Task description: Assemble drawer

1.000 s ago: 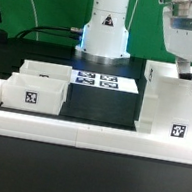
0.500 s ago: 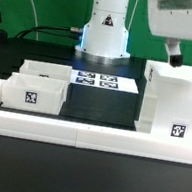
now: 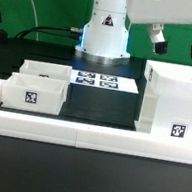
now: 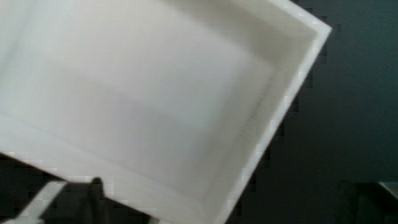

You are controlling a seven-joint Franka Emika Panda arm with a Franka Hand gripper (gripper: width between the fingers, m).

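Observation:
The drawer's tall white box housing (image 3: 174,105) stands at the exterior view's right, with a tag on its front face. Two small white trays (image 3: 30,91) (image 3: 47,72) sit one behind the other at the exterior view's left. My gripper (image 3: 180,43) hovers above the housing's top, open and empty, with its fingers (image 3: 157,37) spread wide and clear of the walls. In the wrist view the housing (image 4: 160,100) fills most of the picture as a white slanted panel, and one dark fingertip (image 4: 54,200) shows near its edge.
The marker board (image 3: 96,81) lies flat on the black table between the trays and the housing. A long low white wall (image 3: 77,134) edges the table's front and left. The robot base (image 3: 104,35) stands behind the marker board.
My gripper has risen from the housing and shifted toward the exterior view's left. It now hangs higher, with its fingers spread apart. The housing and trays have not moved.

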